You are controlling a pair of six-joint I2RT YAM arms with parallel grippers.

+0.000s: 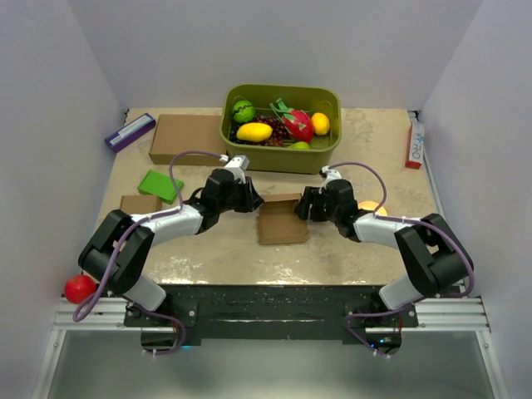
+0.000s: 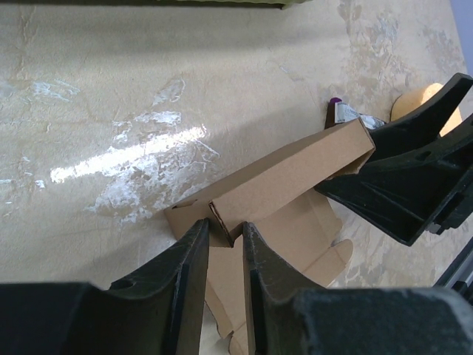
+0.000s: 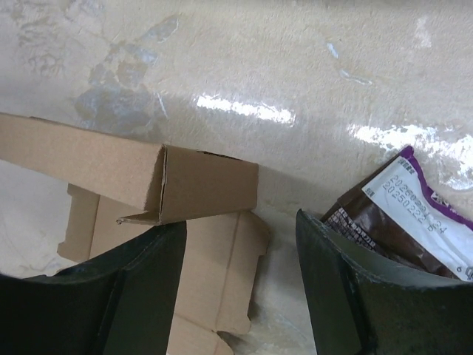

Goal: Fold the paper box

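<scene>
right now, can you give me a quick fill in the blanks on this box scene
1. The bin behind the box is ____ in colour.
2. The right gripper has its jaws wide ____.
3. The wrapper beside the right gripper is brown, white and ____.
4. The left gripper has its jaws pinched on one end of the ____.

Missing words: green; open; purple; box

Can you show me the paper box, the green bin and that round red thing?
paper box (image 1: 283,226): top view, its flat panel.
green bin (image 1: 283,158): top view, its front wall.
round red thing (image 1: 80,288): top view, its middle.
</scene>
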